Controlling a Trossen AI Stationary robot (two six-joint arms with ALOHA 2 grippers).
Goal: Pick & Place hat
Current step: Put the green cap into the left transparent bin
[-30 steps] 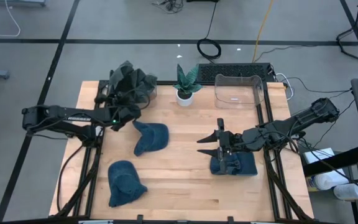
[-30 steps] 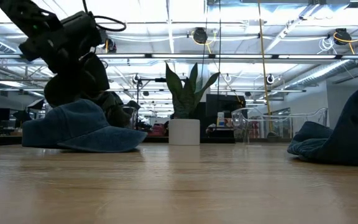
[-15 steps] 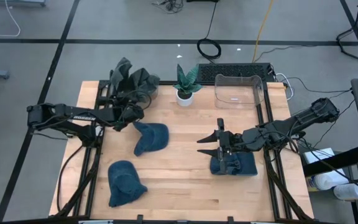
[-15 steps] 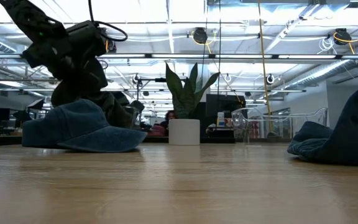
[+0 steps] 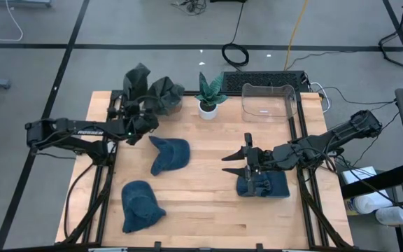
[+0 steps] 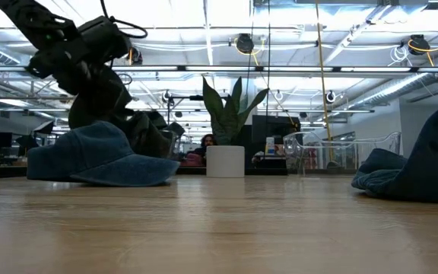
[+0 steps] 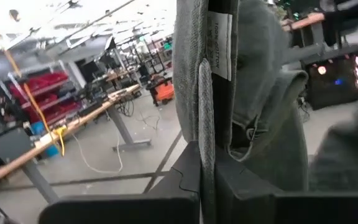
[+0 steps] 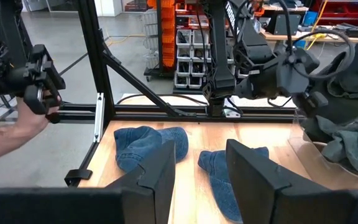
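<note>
My left gripper is at the far left of the table, shut on a dark grey hat that also shows in the low view. More grey hats are piled at the far left corner. Three blue denim hats lie flat on the table: one in the middle, one near left, one at the right. My right gripper is open and empty, pointing toward the table's left, with the right blue hat beneath its wrist. My left gripper pinches a thin edge of the grey hat between its two shut fingers, close to the hat's white inner label. In the low view the hat hangs below the gripper. The middle blue hat hides its lower end.
A potted plant and a clear plastic bin stand at the far edge. Black frame rails run along both sides of the table. A person's hand shows beyond the table's left side in the right wrist view.
My left gripper has swung a little toward the table's right and back toward its left with the grey hat still in its fingers. The hat has spread out, one part now reaching farther toward the far edge. My right arm has kept still.
</note>
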